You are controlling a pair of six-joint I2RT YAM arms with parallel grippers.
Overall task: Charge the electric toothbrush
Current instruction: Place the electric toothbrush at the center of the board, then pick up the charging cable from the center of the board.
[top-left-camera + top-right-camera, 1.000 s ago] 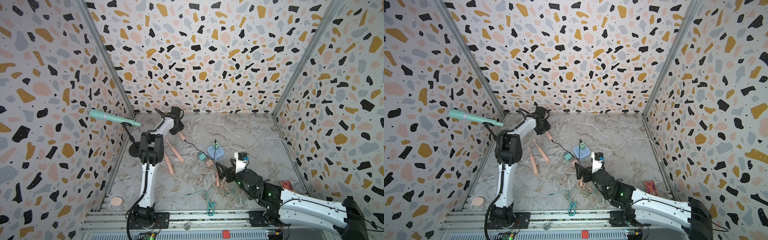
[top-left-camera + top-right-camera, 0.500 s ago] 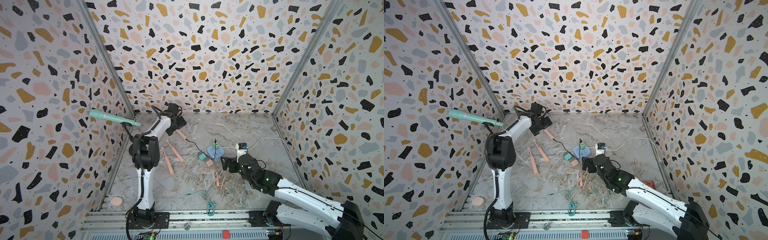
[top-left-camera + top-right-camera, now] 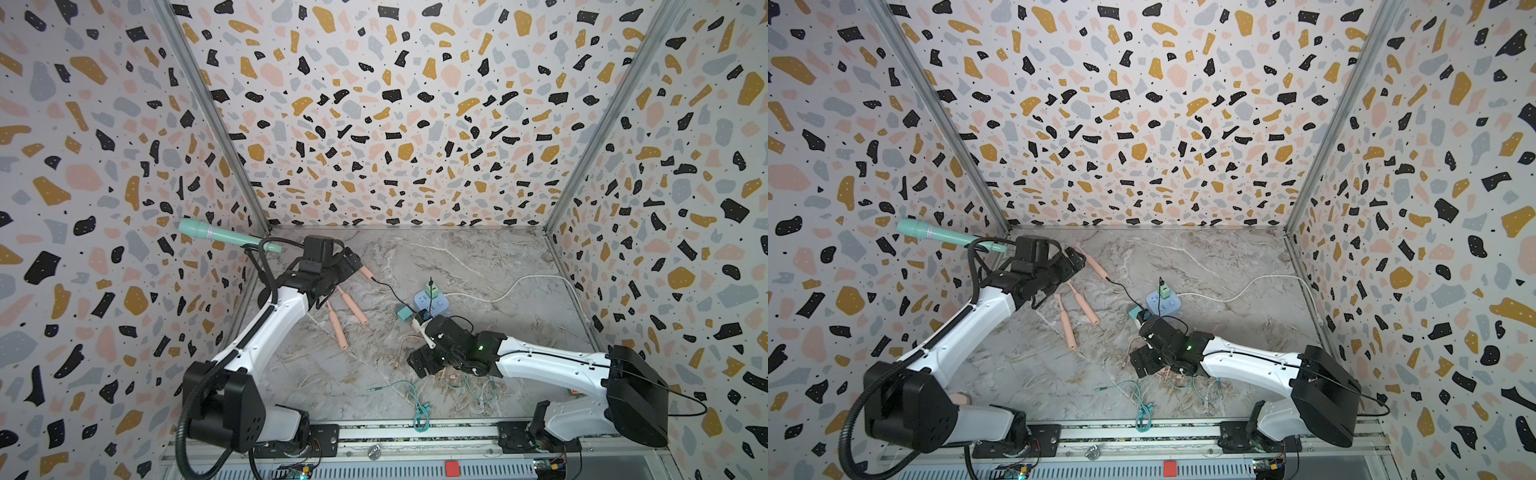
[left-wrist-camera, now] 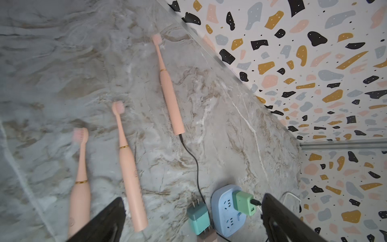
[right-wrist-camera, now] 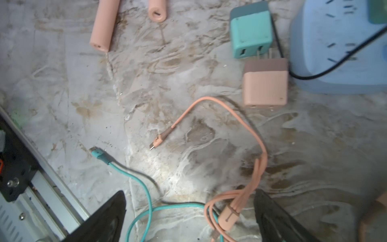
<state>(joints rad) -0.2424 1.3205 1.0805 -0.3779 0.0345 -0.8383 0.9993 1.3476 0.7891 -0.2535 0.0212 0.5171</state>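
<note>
Slim pink plastic electric toothbrush (image 4: 170,94) lies flat on the marble-look tabletop (image 4: 62,62), left-rear of the rounded pale-blue power strip (image 4: 225,211) – thin black cable (image 4: 196,165) runs from its base to a green adapter (image 4: 243,202) in the strip. Behind the strip, bare tabletop to the back wall (image 3: 395,124). Left arm (image 3: 266,328) stretched over the brush w/ jaws wide, empty; right arm (image 3: 548,365) low in front of the strip – jaws wide above a coiled pink cable (image 5: 229,215).
</note>
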